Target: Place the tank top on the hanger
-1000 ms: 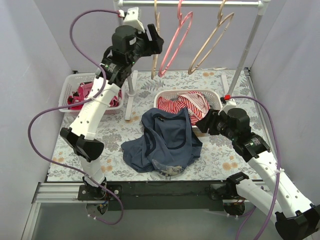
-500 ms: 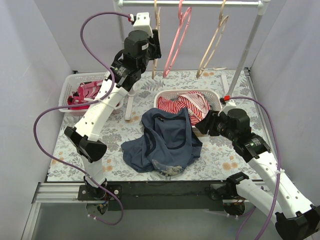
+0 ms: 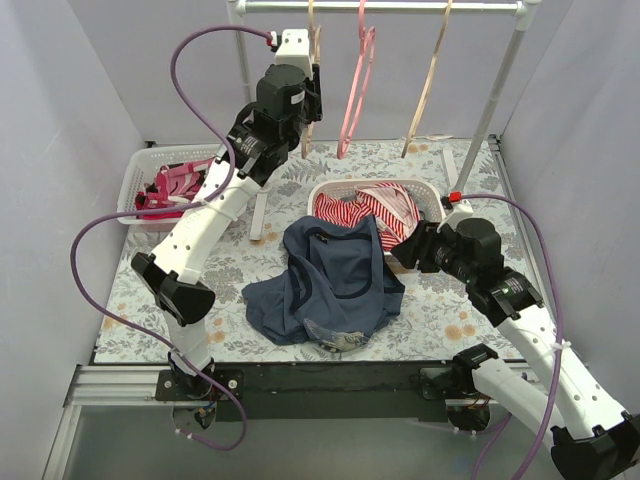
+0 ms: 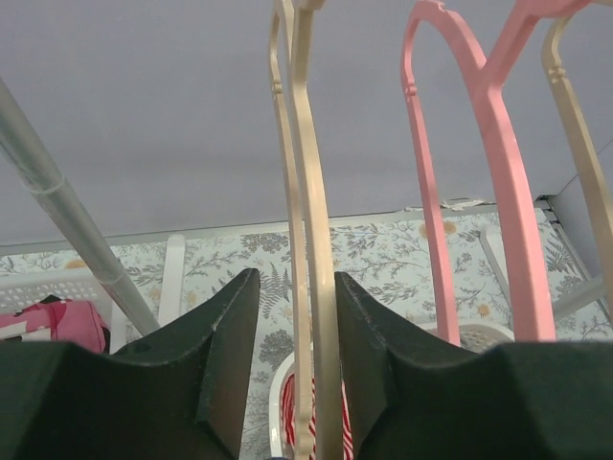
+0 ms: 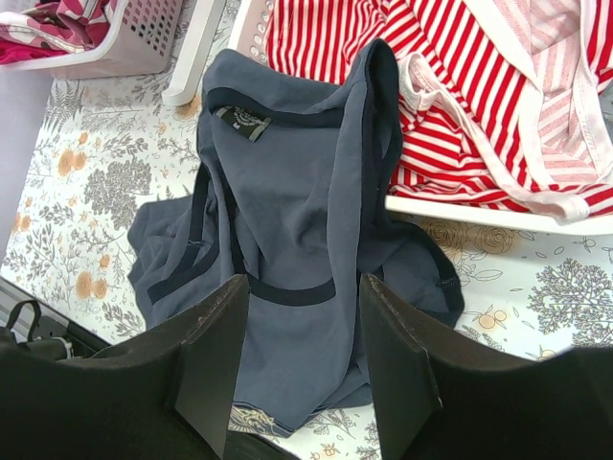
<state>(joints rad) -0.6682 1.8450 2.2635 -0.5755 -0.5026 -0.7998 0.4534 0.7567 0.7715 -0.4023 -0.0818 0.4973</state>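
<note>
The dark navy tank top lies crumpled on the floral table, its top edge against the white basket; it fills the right wrist view. The tan hanger hangs leftmost on the rail. In the left wrist view its two thin bars run between my jaws. My left gripper is raised to the rail and open, its jaws standing on either side of the hanger, the right one close against it. My right gripper is open and empty, hovering over the tank top's right side.
A pink hanger and a second tan hanger hang on the rail. A white basket holds a red-and-white striped garment. Another basket at the left holds pink-and-red clothes. The rack's slanted post stands at the right.
My left gripper has turned and narrowed its jaws, which straddle the leftmost tan hanger. The hangers have swung from slanted to edge-on. The right arm and tank top have not moved.
</note>
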